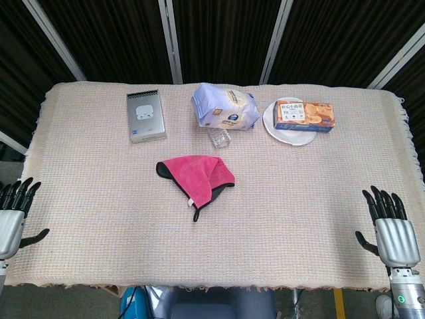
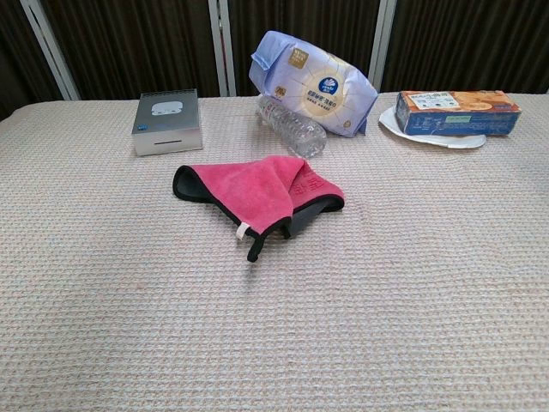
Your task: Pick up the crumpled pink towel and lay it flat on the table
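Observation:
The pink towel (image 1: 196,174) with a dark edge lies crumpled and folded over itself near the middle of the table; the chest view shows the pink towel (image 2: 262,191) with a small white loop tag at its near corner. My left hand (image 1: 13,214) hovers at the table's near left edge, fingers spread, holding nothing. My right hand (image 1: 390,227) is at the near right edge, fingers apart and empty. Both hands are far from the towel and outside the chest view.
Behind the towel lie a clear water bottle (image 2: 292,125) and a lilac wipes pack (image 2: 312,83). A silver tissue box (image 1: 146,115) sits at back left. A biscuit box (image 1: 304,115) rests on a white plate (image 1: 289,135) at back right.

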Tool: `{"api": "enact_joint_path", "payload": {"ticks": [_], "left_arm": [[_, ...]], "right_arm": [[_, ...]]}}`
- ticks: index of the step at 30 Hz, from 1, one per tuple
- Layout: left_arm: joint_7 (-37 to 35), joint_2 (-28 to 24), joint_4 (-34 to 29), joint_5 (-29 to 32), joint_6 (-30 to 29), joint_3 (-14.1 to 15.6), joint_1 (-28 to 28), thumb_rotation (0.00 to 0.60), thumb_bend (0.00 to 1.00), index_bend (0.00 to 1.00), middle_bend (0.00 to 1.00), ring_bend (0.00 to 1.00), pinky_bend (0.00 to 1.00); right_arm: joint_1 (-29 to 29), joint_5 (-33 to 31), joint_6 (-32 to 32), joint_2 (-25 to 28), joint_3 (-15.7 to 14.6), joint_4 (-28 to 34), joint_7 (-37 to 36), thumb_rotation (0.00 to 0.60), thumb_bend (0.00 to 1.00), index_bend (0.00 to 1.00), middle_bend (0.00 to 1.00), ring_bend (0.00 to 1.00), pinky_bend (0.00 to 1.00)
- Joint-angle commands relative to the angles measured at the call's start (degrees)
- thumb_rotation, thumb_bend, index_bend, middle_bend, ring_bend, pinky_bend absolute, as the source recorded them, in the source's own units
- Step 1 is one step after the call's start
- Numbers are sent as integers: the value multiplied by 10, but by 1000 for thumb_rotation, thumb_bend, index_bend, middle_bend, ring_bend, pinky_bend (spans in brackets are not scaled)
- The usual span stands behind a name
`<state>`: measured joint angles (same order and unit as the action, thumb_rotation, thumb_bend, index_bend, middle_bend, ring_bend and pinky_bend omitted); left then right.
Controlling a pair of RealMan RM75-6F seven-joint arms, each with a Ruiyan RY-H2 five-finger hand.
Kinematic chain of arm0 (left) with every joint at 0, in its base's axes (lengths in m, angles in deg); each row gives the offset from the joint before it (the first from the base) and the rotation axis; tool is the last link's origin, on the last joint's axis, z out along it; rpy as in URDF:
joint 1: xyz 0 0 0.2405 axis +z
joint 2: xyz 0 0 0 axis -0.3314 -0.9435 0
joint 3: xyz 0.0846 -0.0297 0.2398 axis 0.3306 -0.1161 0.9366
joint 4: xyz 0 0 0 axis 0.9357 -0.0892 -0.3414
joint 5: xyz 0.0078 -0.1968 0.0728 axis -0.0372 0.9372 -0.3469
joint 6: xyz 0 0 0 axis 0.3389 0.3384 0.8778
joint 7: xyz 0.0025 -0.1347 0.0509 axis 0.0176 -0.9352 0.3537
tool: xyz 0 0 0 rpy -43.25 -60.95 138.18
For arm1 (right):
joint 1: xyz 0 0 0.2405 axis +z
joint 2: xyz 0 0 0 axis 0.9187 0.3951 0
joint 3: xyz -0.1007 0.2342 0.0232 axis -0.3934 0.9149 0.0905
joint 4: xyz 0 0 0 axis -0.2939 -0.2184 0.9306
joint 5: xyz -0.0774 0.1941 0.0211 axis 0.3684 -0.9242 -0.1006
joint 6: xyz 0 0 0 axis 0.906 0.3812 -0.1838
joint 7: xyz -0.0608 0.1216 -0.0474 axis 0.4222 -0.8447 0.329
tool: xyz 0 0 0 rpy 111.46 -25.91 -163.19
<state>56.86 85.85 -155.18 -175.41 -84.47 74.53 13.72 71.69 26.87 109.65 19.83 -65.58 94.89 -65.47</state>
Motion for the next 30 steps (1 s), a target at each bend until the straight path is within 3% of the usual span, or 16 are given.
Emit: {"api": "enact_joint_path", "payload": {"ticks": [1,30], "left_arm": [[-1,0,1,0,-1,0,0,600,0,0,0,0,19],[-2,2,1,-2,2,1,-1,600,0,0,0,0,19]], "right_arm": [[0,2,2,-1,0,-2,1,600,258,0,0,0,0],[-1,13,6,-7,-3,-7,-2,600,258,0,0,0,0]]}}
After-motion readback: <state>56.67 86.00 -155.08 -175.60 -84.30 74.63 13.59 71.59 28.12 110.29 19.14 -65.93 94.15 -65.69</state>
